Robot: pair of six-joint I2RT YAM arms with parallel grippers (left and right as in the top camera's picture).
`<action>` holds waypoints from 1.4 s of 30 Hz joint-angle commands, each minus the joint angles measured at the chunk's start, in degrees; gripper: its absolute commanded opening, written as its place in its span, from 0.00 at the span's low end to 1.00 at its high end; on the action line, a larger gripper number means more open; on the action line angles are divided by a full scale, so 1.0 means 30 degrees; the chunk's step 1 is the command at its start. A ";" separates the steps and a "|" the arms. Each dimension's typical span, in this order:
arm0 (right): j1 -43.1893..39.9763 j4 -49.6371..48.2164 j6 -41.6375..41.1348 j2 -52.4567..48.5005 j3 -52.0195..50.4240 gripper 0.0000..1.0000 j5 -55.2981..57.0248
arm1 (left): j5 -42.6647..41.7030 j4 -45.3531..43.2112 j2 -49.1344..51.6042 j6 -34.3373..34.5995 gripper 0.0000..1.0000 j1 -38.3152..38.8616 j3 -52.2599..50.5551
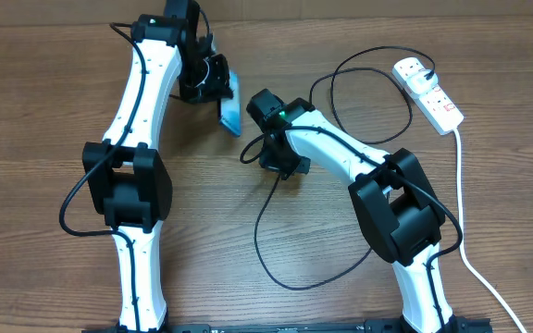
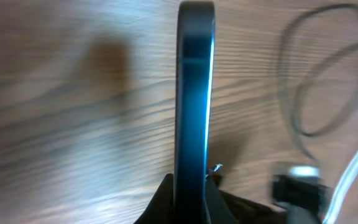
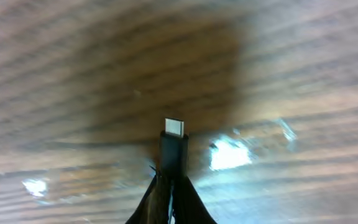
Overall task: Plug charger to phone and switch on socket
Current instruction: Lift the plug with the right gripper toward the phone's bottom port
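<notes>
While the left gripper [image 2: 191, 196] sits closed tight on the middle of the phone [image 2: 194, 93], the handset stands on its thin edge above the wooden table [image 1: 44, 111], its dark side rail facing the left wrist camera. From overhead, the phone's light blue screen shows just right of the left gripper, tilted, near the middle top of the table. Just right of it, and apart from it, the right gripper [image 3: 173, 186] is pinched shut on the charger [image 1: 256, 231] at its connector [image 3: 174, 146], whose small metal tip pokes out past the fingertips over bare wood. From that gripper the thin black cable hangs down in a wide loop toward the near edge of the table, passes under the right arm, then curls through a second loop toward the top right. There the socket [image 1: 430, 92], a white power strip with small red switches, lies at a slant. Its thick white cord [image 1: 461, 203] runs down the right side of the table.
</notes>
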State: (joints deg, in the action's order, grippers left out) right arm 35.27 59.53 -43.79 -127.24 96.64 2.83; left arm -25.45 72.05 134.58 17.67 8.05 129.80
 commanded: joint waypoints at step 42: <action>0.0029 -0.1676 0.2725 0.8772 0.1275 0.04 -0.6841 | -2.1682 -0.3614 -0.1078 -0.0750 0.04 -0.1625 0.0503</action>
State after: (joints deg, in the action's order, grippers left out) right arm 35.29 54.96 -34.30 -99.63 99.96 -19.53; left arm -87.02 61.45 134.58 14.85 2.92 129.80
